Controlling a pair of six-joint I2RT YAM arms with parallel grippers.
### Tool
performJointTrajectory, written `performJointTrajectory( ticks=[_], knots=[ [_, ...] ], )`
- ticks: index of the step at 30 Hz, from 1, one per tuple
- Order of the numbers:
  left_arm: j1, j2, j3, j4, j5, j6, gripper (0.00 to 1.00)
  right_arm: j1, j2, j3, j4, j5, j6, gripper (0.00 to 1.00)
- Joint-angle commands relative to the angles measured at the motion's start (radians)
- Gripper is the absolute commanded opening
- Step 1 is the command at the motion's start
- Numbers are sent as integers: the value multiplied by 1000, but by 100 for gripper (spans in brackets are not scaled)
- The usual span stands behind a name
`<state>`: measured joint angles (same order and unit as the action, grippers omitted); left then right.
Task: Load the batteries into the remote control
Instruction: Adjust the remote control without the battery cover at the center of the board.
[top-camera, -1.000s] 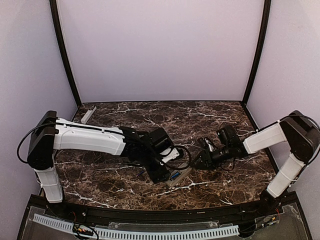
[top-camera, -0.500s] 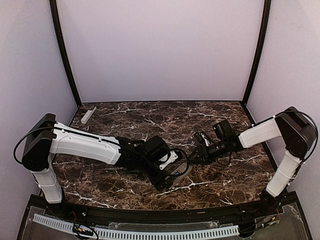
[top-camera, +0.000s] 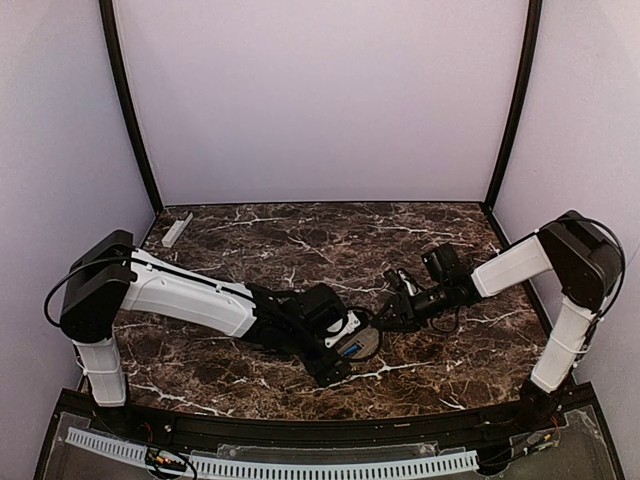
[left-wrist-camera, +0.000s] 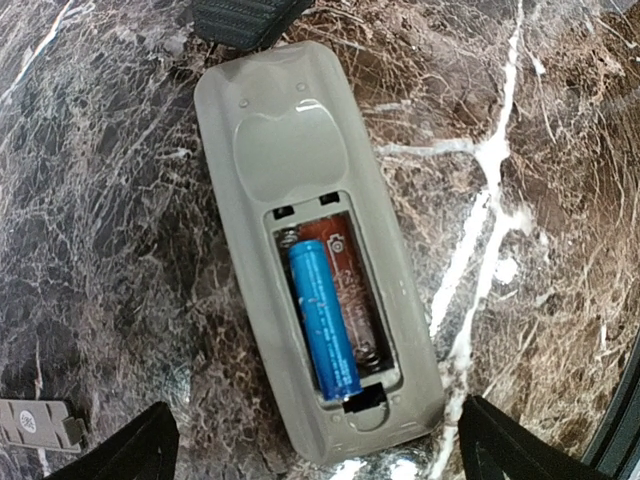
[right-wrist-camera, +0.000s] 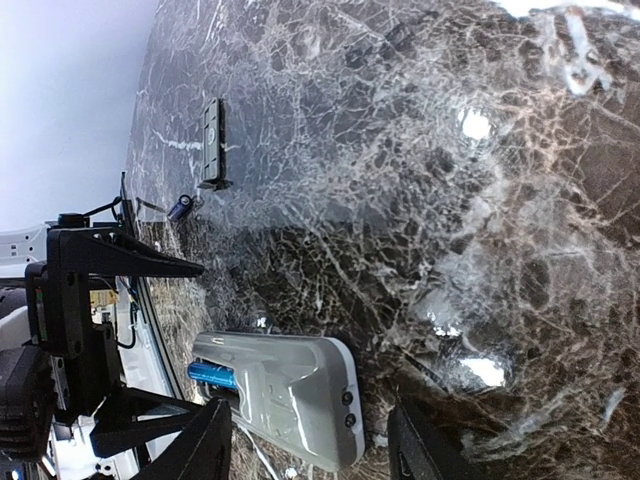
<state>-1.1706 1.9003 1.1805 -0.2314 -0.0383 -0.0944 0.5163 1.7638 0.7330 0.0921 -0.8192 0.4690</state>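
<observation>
The remote control (left-wrist-camera: 300, 180) lies back-up on the marble with its battery bay uncovered. One blue battery (left-wrist-camera: 325, 315) sits in the bay's left slot; the right slot shows a bare spring. My left gripper (left-wrist-camera: 320, 462) hangs open just above the bay end, one finger on either side and nothing between them. My right gripper (right-wrist-camera: 310, 455) stands open at the remote control's (right-wrist-camera: 290, 395) other end, one finger over its body and the other off its tip. A second battery (right-wrist-camera: 180, 207) lies loose on the table. From above, both grippers (top-camera: 343, 356) (top-camera: 386, 318) meet at the remote control (top-camera: 356, 345).
The detached battery cover (left-wrist-camera: 35, 425) lies flat beside the remote, also visible as a dark strip (right-wrist-camera: 212, 143) past the loose battery. A narrow pale grey bar (top-camera: 177, 228) rests at the table's back left corner. The table's front rail (top-camera: 320, 432) runs along the near edge, some way from the grippers.
My left gripper has opened wide, leaving the blue battery in the bay, and shifted slightly right. The right gripper has slid left, closer to the remote's end.
</observation>
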Motion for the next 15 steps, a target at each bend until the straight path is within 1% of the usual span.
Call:
performJointTrajectory(
  ticks=[1, 15],
  knots=[
    [-6, 14, 11, 12, -6, -4, 99, -3, 13, 2, 48, -32, 4, 52],
    [-6, 39, 36, -56, -102, 12, 99, 7, -6, -104, 126, -63, 48, 52]
  ],
)
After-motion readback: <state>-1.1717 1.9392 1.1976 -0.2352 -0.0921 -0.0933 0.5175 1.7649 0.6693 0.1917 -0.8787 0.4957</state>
